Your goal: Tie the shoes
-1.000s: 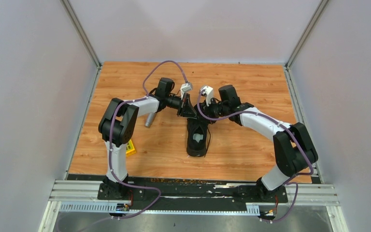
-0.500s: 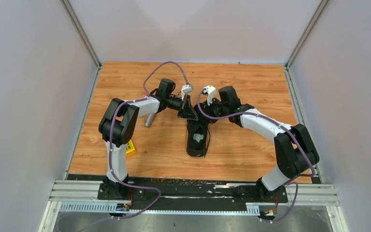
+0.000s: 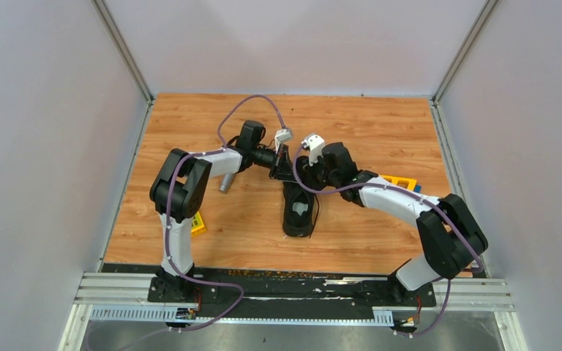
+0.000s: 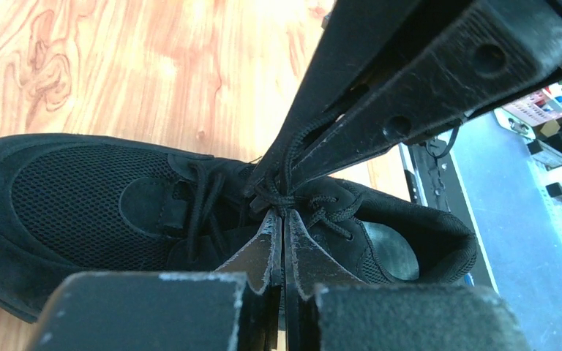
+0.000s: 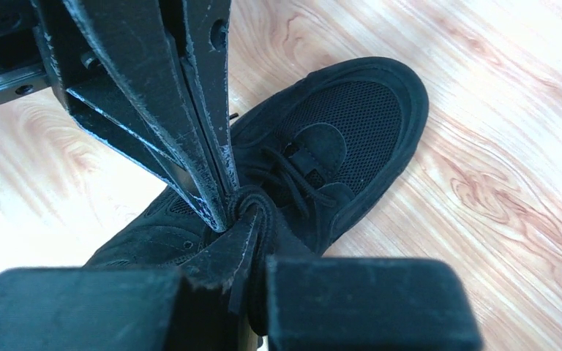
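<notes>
Above the tongue of the black sneaker, the left jaws and right jaws meet tip to tip, each pair pressed together, pinching the thin black laces.

the bench is a wood-grain board in pale orange-brown. a black shoe lies flat on it, directly under the left hand and the right hand. its toe is beneath them, its heel points toward the arm bases, and its laces are pinched at both hands' tips. a silver microphone lies well left of the left hand. a small yellow object sits farther left, nearer the bases. an orange and blue object lies well right of the right hand.
</notes>
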Action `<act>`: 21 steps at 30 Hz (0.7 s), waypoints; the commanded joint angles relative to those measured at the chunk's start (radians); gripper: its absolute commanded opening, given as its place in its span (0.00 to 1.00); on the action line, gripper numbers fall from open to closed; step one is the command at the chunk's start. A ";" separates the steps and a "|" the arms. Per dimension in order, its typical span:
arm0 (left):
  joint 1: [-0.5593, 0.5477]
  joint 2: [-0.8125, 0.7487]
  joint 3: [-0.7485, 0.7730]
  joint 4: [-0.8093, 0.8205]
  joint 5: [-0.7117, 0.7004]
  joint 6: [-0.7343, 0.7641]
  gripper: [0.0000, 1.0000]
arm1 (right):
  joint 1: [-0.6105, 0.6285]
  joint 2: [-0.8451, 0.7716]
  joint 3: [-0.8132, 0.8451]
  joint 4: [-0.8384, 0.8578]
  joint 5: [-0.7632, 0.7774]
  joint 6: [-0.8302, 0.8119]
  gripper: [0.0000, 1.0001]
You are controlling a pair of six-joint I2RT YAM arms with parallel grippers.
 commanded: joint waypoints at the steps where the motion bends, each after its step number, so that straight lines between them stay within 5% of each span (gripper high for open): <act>1: -0.007 -0.002 -0.016 0.080 0.025 -0.052 0.00 | 0.061 -0.054 -0.062 0.146 0.304 0.010 0.00; 6: -0.010 -0.001 -0.020 0.079 0.025 -0.052 0.00 | 0.129 -0.091 -0.136 0.271 0.495 -0.013 0.00; 21: -0.019 -0.001 -0.036 0.111 -0.005 -0.082 0.00 | 0.181 -0.114 -0.180 0.345 0.565 -0.011 0.00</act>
